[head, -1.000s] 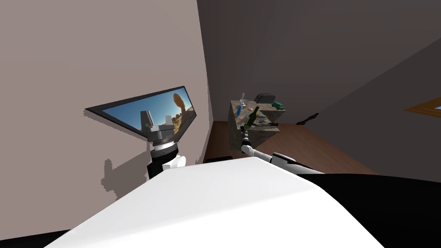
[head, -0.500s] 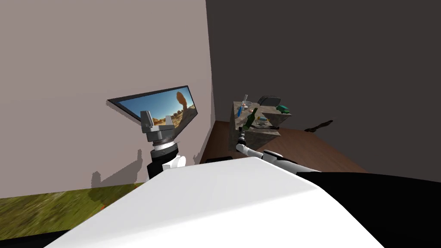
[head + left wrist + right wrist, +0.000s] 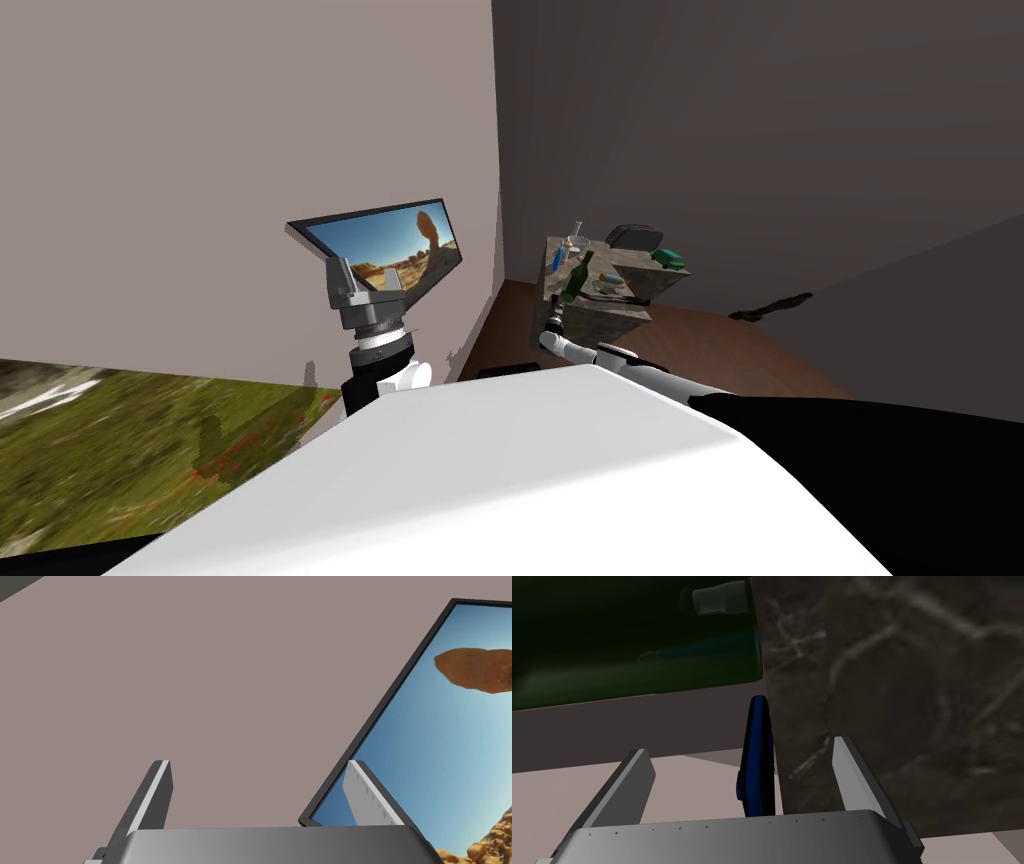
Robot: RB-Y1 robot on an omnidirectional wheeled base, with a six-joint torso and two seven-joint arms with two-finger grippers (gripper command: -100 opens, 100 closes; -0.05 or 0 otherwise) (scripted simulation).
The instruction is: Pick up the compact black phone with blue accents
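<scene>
The small black phone with blue edges (image 3: 757,761) shows its thin side between the spread fingers of the right gripper (image 3: 741,750). Its long side runs along them, just beside the dark marbled stone block (image 3: 902,701). The left gripper (image 3: 257,762), spread too, is up at the head view's middle left, well apart.

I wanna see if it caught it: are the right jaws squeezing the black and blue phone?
No, the right jaws stand wide open, with a gap on each side of the phone between them.

Marble counter (image 3: 592,318) w/ green bottle (image 3: 577,277), glass (image 3: 574,241), teal obj (image 3: 669,259).
</scene>
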